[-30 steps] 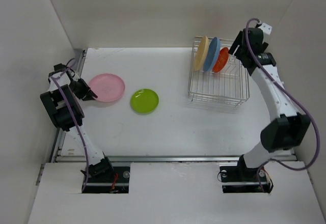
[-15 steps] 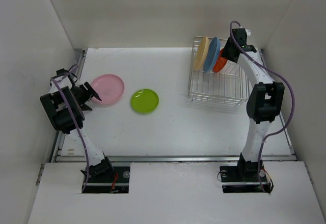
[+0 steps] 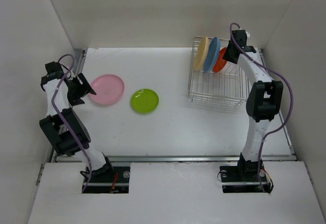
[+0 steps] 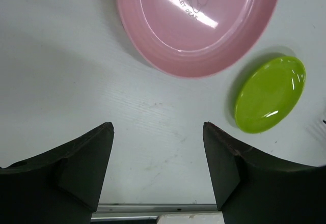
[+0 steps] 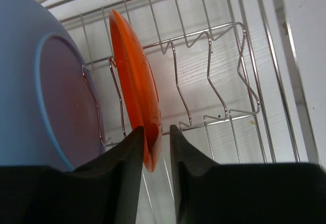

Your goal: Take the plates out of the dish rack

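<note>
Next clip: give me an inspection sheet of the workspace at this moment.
Surface: white table, no spills seen.
Job's things: dish rack at far right holds cream plate, blue plate and orange plate on edge; pink plate and green plate lie flat at left.
Clutter: nothing seen.
Tools: left tool open, empty, near the pink plate; right tool has its fingers either side of the orange plate's rim, grip unconfirmed.
Cables: purple cables loop along both arms.
Surroundings: white walls on three sides.
</note>
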Controlling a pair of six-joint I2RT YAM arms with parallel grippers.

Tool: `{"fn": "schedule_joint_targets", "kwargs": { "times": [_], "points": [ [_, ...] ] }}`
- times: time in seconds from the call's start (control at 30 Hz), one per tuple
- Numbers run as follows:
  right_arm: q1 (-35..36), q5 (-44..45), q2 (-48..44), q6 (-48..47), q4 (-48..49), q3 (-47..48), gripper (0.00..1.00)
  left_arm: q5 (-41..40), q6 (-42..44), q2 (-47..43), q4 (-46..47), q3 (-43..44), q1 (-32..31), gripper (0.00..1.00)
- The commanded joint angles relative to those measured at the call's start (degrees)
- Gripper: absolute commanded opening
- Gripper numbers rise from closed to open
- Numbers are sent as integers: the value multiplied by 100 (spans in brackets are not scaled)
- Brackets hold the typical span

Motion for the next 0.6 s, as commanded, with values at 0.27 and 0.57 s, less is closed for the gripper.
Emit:
{"fn": "schedule_joint_targets", "kwargs": {
  "times": [0.27, 0.57],
  "points": [
    [-57, 238, -358, -200, 62, 218, 0, 153, 928, -1422, -753, -419, 15, 68],
    [575, 2917, -2281, -1157, -44, 200, 0, 320, 1088, -1793, -930, -524, 15, 69]
  ]
}}
